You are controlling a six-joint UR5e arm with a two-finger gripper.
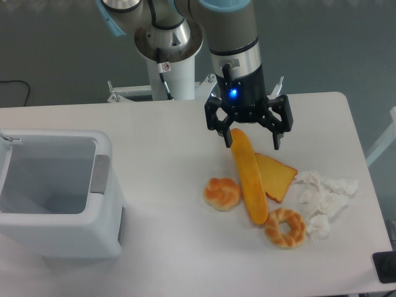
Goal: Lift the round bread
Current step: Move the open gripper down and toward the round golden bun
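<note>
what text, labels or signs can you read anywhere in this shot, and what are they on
No readable words, brands or numbers anywhere in this view.
Small white sticker with a red mark on the robot's white base column: too small and blurred to read.
The blue dot above the hand is only a light, not a sign.
The white bin and the round bread carry no markings.

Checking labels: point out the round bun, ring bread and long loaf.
round bun point(222, 193), fixed camera, centre of its knotted top
ring bread point(276, 228), fixed camera, left side of the ring
long loaf point(250, 179), fixed camera, mid-length of crust
</note>
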